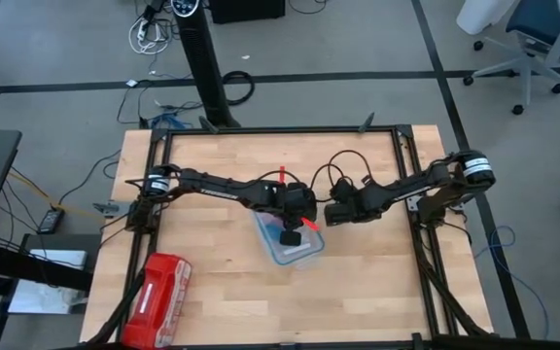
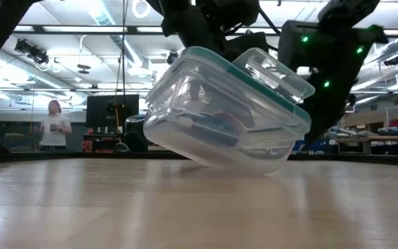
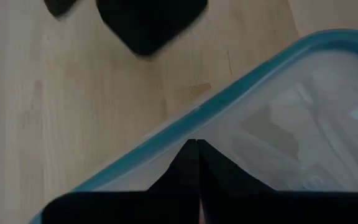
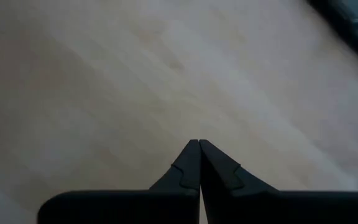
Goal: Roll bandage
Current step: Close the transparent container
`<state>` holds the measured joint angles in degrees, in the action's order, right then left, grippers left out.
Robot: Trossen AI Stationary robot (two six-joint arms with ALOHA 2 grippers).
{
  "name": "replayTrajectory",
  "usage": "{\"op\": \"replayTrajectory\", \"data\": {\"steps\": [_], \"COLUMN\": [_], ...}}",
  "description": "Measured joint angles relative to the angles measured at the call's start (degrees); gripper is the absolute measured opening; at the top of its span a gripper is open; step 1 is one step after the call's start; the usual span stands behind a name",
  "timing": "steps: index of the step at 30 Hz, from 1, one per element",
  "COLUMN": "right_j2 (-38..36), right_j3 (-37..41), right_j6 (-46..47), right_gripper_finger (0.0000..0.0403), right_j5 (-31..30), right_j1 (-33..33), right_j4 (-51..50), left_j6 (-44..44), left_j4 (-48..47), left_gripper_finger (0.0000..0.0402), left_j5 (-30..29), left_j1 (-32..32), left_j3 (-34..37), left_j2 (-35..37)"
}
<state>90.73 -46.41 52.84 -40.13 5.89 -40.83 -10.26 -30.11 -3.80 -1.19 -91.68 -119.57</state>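
A clear plastic container [image 1: 299,255] with a teal-rimmed lid [image 3: 303,112] stands tilted near the table's middle. In the low view one bottom edge [image 2: 268,169] rests on the wood and the opposite side is raised. A blue band [image 2: 213,128], which I take for the bandage, shows dimly through its wall. My left gripper [image 1: 288,236] is shut over the lid. My right gripper [image 1: 321,218] is shut just to the container's far right; in its wrist view its shut fingers [image 4: 199,142] have only bare wood before them. My left gripper's shut fingertips [image 3: 194,144] meet the container's lid just inside its teal rim [image 3: 166,134], slanting down from above and from the table's left. Nothing shows between the fingers. The container sits tilted under them, one bottom edge on the table.
A red zip pouch [image 1: 158,289] lies near the table's front left corner. A lid latch flap [image 2: 275,69] sticks up on the container's lower side. Black frame rails [image 1: 280,129] border the table. Bare wood [image 1: 358,292] lies in front of the container.
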Motion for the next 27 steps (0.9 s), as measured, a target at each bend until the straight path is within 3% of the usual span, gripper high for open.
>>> {"op": "replayTrajectory", "data": {"steps": [8,15,27], "right_j2": [-10.0,-15.6,-14.3], "right_j3": [0.0,0.1,0.3], "right_j6": [-2.9,-11.6,-23.9], "right_gripper_finger": [0.0000,0.0000,0.0000], "right_j5": [-1.8,5.7,11.8], "right_j1": [0.7,1.4,2.8], "right_j4": [-8.7,-9.3,-0.8], "left_j6": [-1.5,-1.1,6.2], "left_j4": [-1.4,-6.9,-30.9], "left_gripper_finger": [0.0000,0.0000,0.0000], "left_j5": [-1.0,-0.8,0.8], "left_j1": [-0.3,-0.6,-5.7], "left_j3": [0.3,-0.9,-7.5], "left_j2": [2.5,5.8,6.5]}}
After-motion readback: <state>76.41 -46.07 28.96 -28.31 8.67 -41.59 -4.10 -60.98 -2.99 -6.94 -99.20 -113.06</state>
